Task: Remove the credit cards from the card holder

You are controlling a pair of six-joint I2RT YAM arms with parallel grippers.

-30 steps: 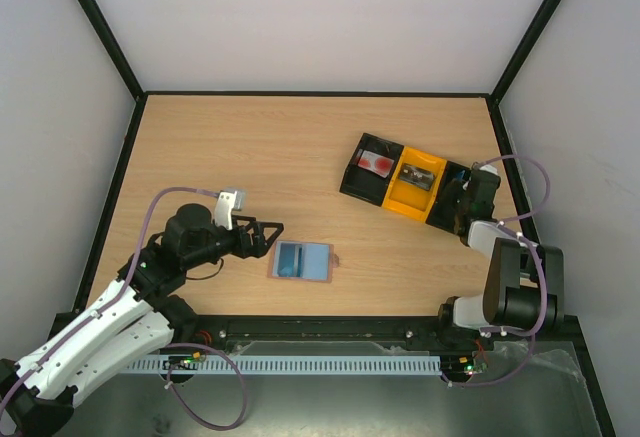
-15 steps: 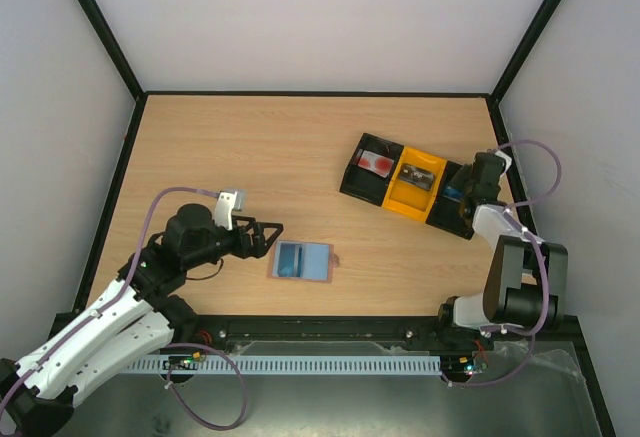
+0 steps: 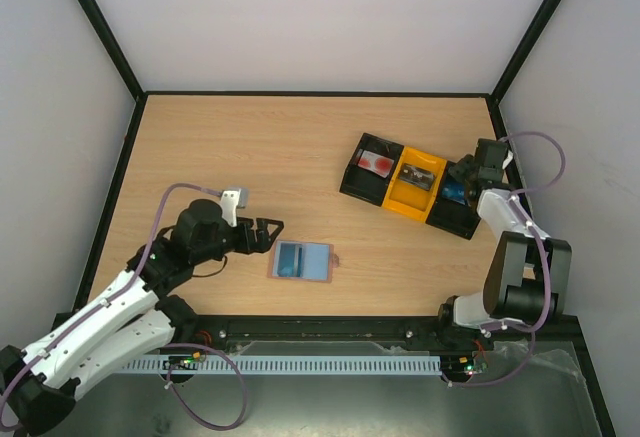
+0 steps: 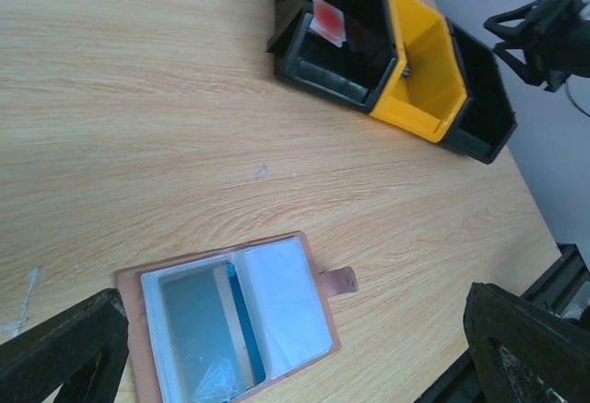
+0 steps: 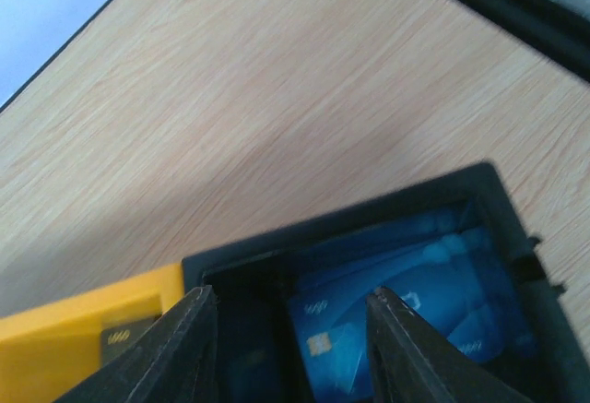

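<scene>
The card holder [image 3: 301, 260] lies open on the table near the front. In the left wrist view the card holder [image 4: 235, 325] shows a teal card [image 4: 198, 325] in its left pocket; its brown tab points right. My left gripper [image 3: 270, 231] is open and empty, just left of the holder; in its own view it [image 4: 290, 338] straddles the holder from above. My right gripper [image 3: 464, 173] is open and empty at the far right end of the tray. In the right wrist view it [image 5: 290, 329] hovers over a blue card [image 5: 406, 329] lying in the black compartment.
The black-and-yellow tray [image 3: 352, 179] lies diagonally at the right. A red card [image 3: 378, 163] is in its left compartment, a dark card [image 3: 418, 177] in the yellow one, and the blue card [image 3: 455, 194] in the right one. Walls enclose the table.
My right gripper has drawn back and up from the tray's right compartment, and the blue card now shows lying in it. My left arm has shifted only slightly.
</scene>
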